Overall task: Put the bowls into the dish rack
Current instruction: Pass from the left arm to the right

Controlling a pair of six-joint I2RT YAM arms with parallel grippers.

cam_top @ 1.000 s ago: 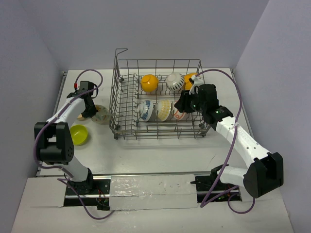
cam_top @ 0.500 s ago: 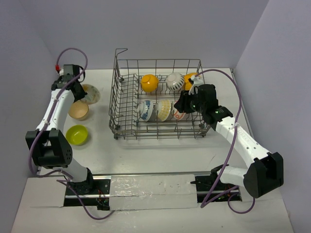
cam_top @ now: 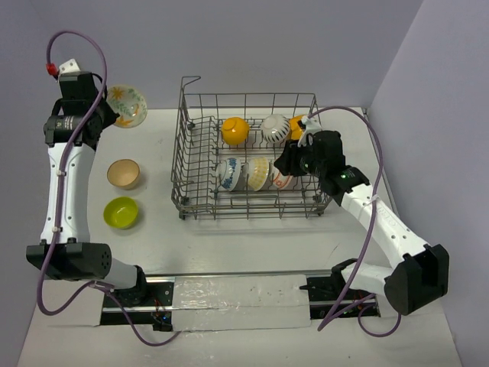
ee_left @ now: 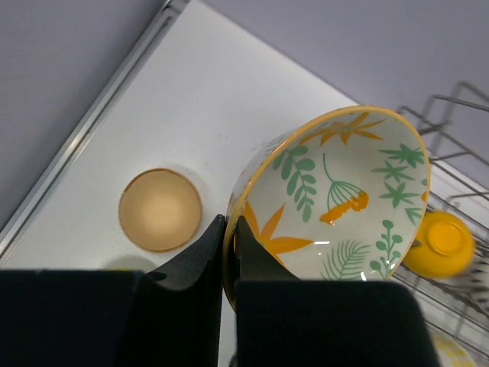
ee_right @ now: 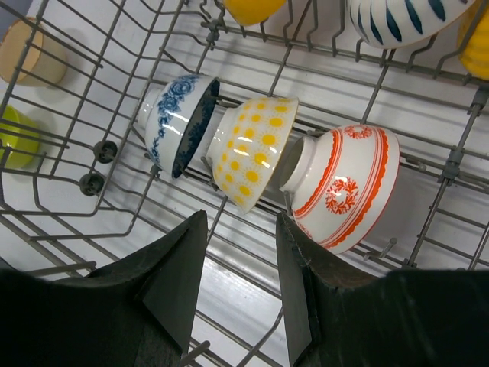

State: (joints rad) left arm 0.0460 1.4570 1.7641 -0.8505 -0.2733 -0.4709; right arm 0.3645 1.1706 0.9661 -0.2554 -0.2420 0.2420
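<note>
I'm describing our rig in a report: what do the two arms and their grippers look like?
The left arm and right arm have white links with black joint housings. A purple cable loops along each. The left gripper and right gripper have matte black, wedge-shaped fingers.

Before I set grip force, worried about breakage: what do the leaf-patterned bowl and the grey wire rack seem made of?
Round leaf-patterned bowl: probably glazed ceramic, glossy, with bright glints inside. Rectangular grey wire dish rack: looks like metal, dull-finished thin rods.
</note>
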